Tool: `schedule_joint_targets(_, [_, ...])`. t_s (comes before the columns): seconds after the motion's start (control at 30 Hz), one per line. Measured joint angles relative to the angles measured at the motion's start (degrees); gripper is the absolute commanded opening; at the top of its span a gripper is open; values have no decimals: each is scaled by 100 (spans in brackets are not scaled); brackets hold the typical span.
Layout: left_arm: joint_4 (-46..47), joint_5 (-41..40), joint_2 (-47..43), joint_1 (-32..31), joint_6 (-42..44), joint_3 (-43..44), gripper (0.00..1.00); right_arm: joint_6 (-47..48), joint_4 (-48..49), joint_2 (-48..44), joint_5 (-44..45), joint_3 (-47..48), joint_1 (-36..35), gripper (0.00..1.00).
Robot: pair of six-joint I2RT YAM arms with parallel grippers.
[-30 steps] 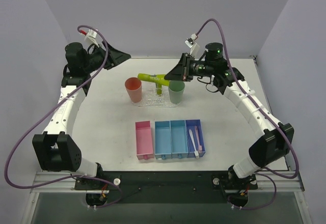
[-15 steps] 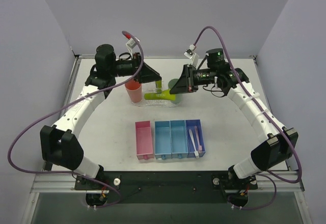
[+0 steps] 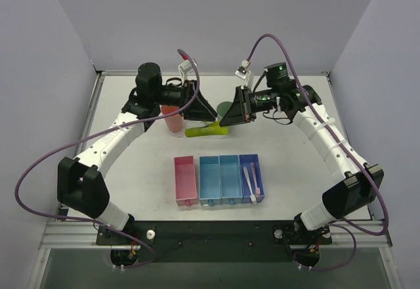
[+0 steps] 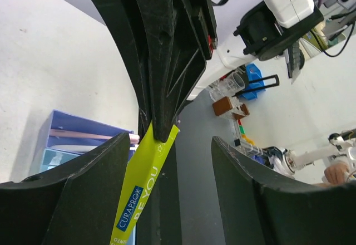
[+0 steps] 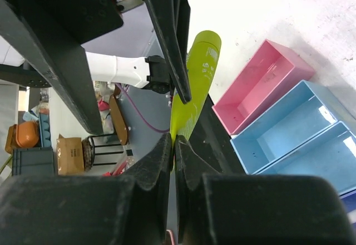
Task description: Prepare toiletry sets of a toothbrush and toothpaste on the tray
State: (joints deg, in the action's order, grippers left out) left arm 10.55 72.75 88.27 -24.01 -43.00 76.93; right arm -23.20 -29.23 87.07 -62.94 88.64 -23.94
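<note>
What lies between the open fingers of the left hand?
The toothpaste, pinched at its flat end by the shut right hand; the left wrist view shows it.

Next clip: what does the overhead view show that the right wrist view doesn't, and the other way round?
Only the overhead view shows the orange cup, the partly hidden green cup and the two toothbrushes lying in the dark blue bin. Only the right wrist view shows, close up, the right gripper shut on the flat end of the toothpaste tube. Both show the tube held above the table, the left gripper at it, the pink bin and the light blue bins.
</note>
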Motion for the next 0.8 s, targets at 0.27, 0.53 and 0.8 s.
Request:
schedule_joint_targets(0.27, [-4,221,4,-116,-48,-74,56,63,-164,0,-153,240,-9,0])
schedule_joint_targets(0.53, [0,302,7,-186,-74,-96,49,61,-232,0,-203,505,-125,0])
schedule_joint_targets(0.8, [4,409,4,-216,-114,-120,23,66,-267,0,-116,610,-203,0])
